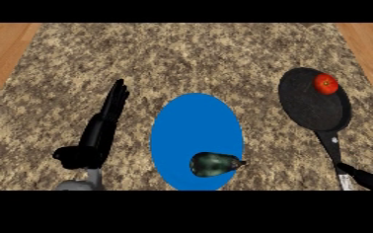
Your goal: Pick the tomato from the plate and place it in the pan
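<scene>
No writing or label can be read on anything here. The red tomato (325, 84) lies in the black pan (310, 103) near its far rim, at the right of the speckled desk (182, 54), while the blue plate (191, 128) in the middle holds only a dark green eggplant (212, 163) near its near edge. The left hand (102, 128) rests at the left of the plate with its fingers straight and together, pointing away; of the right hand (358, 177), only a dark bit shows at the lower right by the pan's handle, and I cannot tell how its fingers stand.

red tomato (325, 84), black pan (312, 103), blue plate (195, 128), speckled brown counter (182, 54).
</scene>
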Robot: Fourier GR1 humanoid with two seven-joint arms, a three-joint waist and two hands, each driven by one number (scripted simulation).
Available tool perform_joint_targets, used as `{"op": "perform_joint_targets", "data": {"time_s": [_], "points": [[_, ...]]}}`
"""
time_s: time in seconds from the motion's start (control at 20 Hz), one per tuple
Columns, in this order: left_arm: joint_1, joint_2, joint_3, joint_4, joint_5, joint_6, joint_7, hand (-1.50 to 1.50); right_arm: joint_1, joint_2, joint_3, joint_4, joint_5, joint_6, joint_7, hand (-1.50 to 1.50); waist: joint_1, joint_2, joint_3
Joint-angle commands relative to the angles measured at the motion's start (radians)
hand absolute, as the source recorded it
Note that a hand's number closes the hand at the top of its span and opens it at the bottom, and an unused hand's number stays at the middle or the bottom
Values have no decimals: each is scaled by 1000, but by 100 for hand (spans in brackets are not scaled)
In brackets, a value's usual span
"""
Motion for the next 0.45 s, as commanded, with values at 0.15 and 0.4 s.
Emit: {"op": "perform_joint_targets", "data": {"time_s": [0.15, 0.4], "points": [[-45, -15, 16, 55, -27, 0, -22, 0, 2, -11, 23, -63, 50, -23, 65, -150, 0, 0, 0], [45, -26, -21, -62, -30, 1, 15, 0, 46, 11, 10, -79, 95, -88, 10, -150, 1, 0, 0]]}}
